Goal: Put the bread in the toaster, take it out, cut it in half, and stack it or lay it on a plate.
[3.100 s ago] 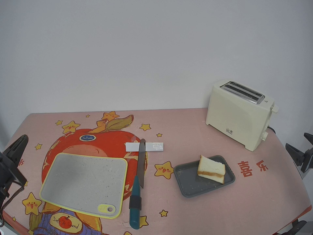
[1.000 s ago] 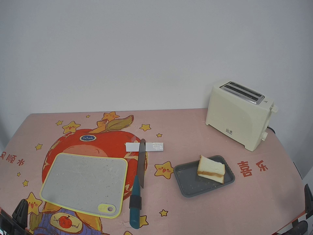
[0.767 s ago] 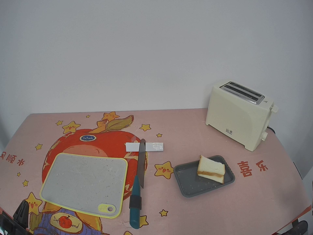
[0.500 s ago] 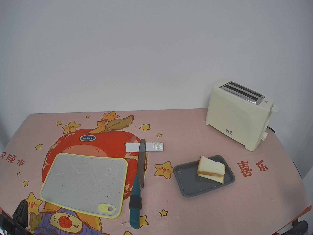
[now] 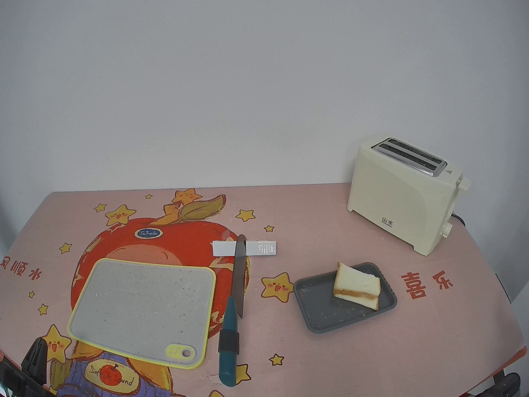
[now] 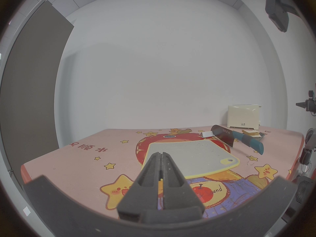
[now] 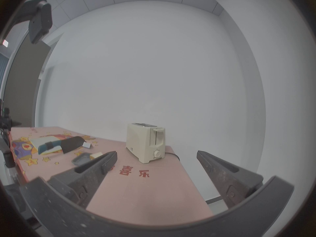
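Black and pressed flat together, the fingers [image 6: 149, 176] of the left pincer [image 6: 161, 154] leave no gap and hold nothing. Taking the head view as a dial with 12 o'clock at the wall, this pincer sits low at the tabletop's [image 5: 325, 221] 7 o'clock corner. It lies about level and points across the surface toward the cutting board [image 5: 143, 307].

The right pincer [image 7: 156, 155] is spread wide and empty, one finger [image 7: 93, 171] well apart from the other. It hangs off the tabletop's edge at about 4 o'clock, roughly level and a little above the surface. It points toward the lever end of the toaster [image 5: 405, 194].

The grey board with its yellow rim lies flat at 8 o'clock, just ahead of the left pincer. Just beside the board, at its 3 o'clock side, lies a knife [image 5: 231, 310]. Its teal handle is toward 6 o'clock and its dark blade toward 12. The blade tip rests across a small white strip [image 5: 262, 247].

Farther round, at 4 o'clock on the tabletop, is a dark grey plate [image 5: 319, 311] with a shallow rim. The bread [image 5: 357, 286] lies on the half of the plate nearer the toaster, one piece stacked on another as far as can be seen. The cream toaster stands upright at 2 o'clock, well apart from the plate. The pink tabletop carries a large red apple print under the board and knife.
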`<state>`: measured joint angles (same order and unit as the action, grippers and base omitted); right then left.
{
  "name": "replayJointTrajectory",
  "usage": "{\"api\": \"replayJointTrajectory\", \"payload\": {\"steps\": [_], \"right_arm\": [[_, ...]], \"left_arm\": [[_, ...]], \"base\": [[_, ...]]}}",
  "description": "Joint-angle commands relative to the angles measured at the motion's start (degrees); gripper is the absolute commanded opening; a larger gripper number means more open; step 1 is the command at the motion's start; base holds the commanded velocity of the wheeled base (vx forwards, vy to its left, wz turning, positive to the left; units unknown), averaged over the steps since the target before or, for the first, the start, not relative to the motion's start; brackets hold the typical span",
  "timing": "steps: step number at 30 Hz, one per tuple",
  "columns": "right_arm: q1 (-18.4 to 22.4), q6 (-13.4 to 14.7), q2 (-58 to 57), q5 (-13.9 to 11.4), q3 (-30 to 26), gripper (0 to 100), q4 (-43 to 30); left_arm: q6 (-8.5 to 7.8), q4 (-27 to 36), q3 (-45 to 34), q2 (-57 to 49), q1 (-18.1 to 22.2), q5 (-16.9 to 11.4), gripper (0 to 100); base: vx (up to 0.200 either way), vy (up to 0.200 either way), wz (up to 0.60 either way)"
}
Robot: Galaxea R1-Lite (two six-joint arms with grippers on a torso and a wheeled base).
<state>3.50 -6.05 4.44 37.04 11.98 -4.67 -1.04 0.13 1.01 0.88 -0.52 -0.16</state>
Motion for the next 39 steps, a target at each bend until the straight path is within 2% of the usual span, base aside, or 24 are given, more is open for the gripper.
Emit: {"api": "replayJointTrajectory", "payload": {"steps": [1,2,3,4,7,10,11,13,15,20,24,29,32,33,34,36,39], "right_arm": [[0.02,0.07,-0.13,-1.0,-3.55,100,0.36],[0.02,0.16,-0.13,-1.26,-3.55,100,0.36],[-0.25,0.33,-0.22,-3.2,-3.37,100,0.45],[-0.33,0.42,-0.22,-3.9,-3.28,100,0.54],[-0.42,-0.02,-0.22,-12.51,-2.67,100,1.77],[-0.42,-0.46,-0.22,-18.49,-2.05,100,2.3],[-0.42,-0.46,-0.22,-22.97,-1.7,100,2.38],[-0.42,-0.19,-0.22,-27.72,-1.61,100,2.47],[-0.51,0.33,-0.22,-30.44,-1.61,100,2.47],[-0.86,1.04,-0.39,-34.22,-2.05,100,2.38],[-3.41,0.69,-4.26,-36.77,-1.52,100,0.98],[-3.67,0.69,-4.44,-37.47,-3.46,100,-0.25],[-3.67,0.86,-4.44,-37.56,-8.47,100,0.36],[-3.67,0.86,-4.44,-37.56,-8.47,100,0.36],[-3.67,1.74,-4.44,-37.39,-9.35,100,1.07],[-3.67,5.43,-4.44,-36.95,-9.35,100,1.42],[-3.67,5.61,-4.44,-37.3,-9.43,100,1.42]], "left_arm": [[0.07,0.04,-1.01,0.09,0.08,-0.02,0],[0.07,0.04,-1.01,0.18,0.0,-0.02,0],[0.07,0.04,-1.01,0.09,0.0,-0.46,0],[0.07,0.04,-0.92,0.18,0.0,-0.63,0],[0.07,0.04,-0.92,0.18,0.0,-0.54,0],[0.07,0.04,-0.92,0.09,0.0,-0.54,0],[0.07,0.04,-0.92,0.09,0.0,-0.54,0],[0.07,0.04,-0.92,0.18,0.0,-0.54,0],[0.07,0.13,-0.92,0.09,0.0,-0.54,0],[0.07,0.04,-0.92,0.09,0.0,-0.54,0],[0.07,0.04,-0.92,0.09,0.0,-0.54,0],[0.07,0.04,-0.92,0.09,0.0,-0.54,0],[0.07,0.04,-0.92,0.09,0.0,-0.54,0],[0.07,0.04,-0.92,0.09,0.0,-0.54,0],[0.07,0.04,-0.92,0.09,0.0,-0.54,0],[0.07,0.13,-0.92,0.09,0.0,-0.54,0],[0.07,0.04,-0.92,0.09,0.0,-0.54,0]], "base": [[0.0,0.0,0.0],[0.0,0.0,0.0],[0.0,0.0,0.0],[0.0,0.0,0.0],[0.0,0.0,0.0],[0.0,0.0,0.0],[0.0,0.0,0.0],[0.0,0.0,0.0],[0.0,0.0,0.0],[0.0,0.0,0.0],[0.0,0.0,0.0],[0.0,0.0,0.0],[0.0,0.0,0.0],[0.0,0.0,0.0],[0.0,0.0,0.0],[0.0,0.0,0.0],[0.0,0.0,0.0]]}}
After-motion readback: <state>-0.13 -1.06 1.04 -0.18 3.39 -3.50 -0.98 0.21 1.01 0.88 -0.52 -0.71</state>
